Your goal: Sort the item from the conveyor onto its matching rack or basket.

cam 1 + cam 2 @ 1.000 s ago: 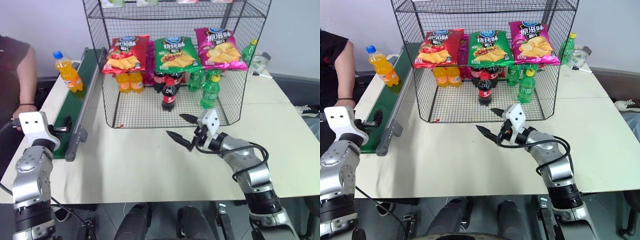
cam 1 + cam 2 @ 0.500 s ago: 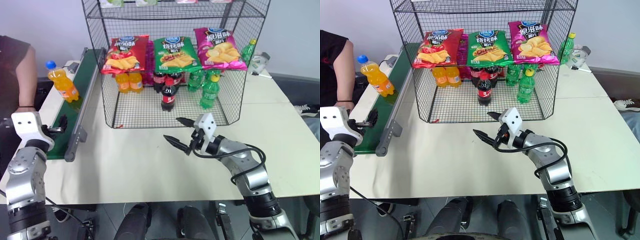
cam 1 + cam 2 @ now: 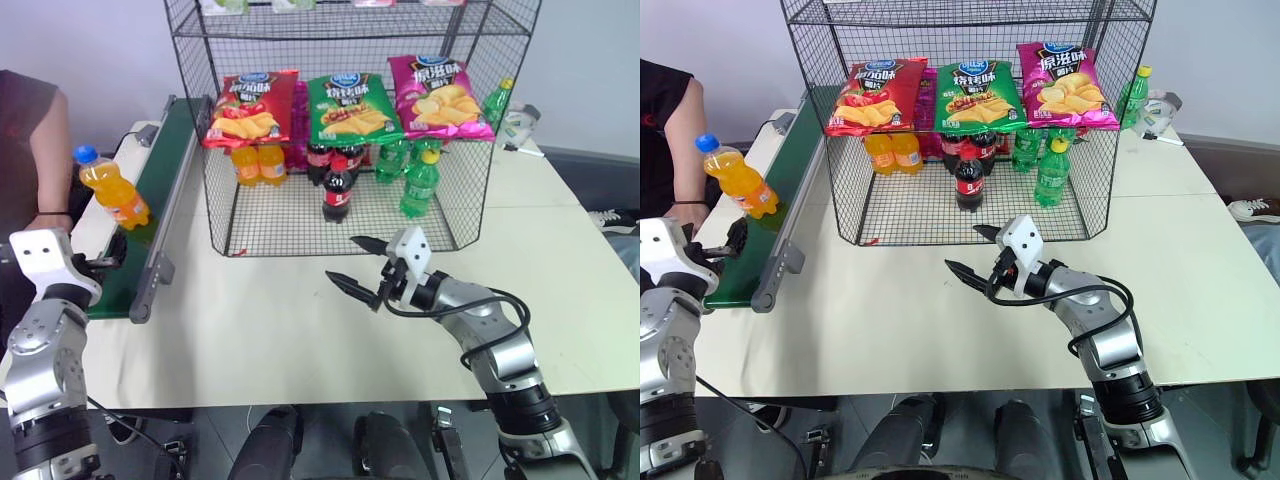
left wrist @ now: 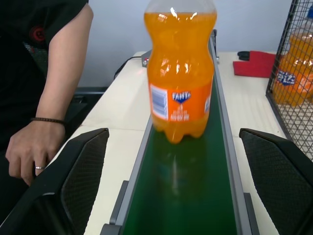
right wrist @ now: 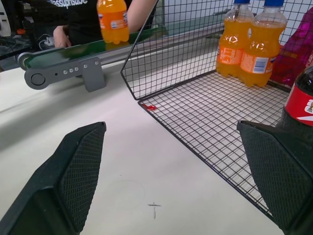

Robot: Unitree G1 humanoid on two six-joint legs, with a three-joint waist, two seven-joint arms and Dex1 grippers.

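The item, an orange soda bottle [image 3: 110, 190] with a blue cap, stands on the conveyor [image 3: 165, 150], a dark green belt along the table's left side. My left gripper [image 3: 108, 258] hovers open over the belt's near end. In the left wrist view the bottle [image 4: 180, 73] stands a little way beyond its spread fingers. The black wire rack [image 3: 300, 225] stands at the table's middle back. In front of the rack, my right gripper [image 3: 345, 260] hangs open above the bare tabletop with nothing in it.
Inside the rack stand two orange bottles [image 3: 258, 163], cola bottles [image 3: 338, 185] and green bottles [image 3: 420, 180], under hanging chip bags [image 3: 350, 105]. A person's hand [image 4: 27, 147] rests left of the conveyor. A green bottle [image 3: 498, 100] stands at the back right.
The orange bottle has ridden along the belt towards its near end and my left gripper. Both grippers have stayed open and in place.
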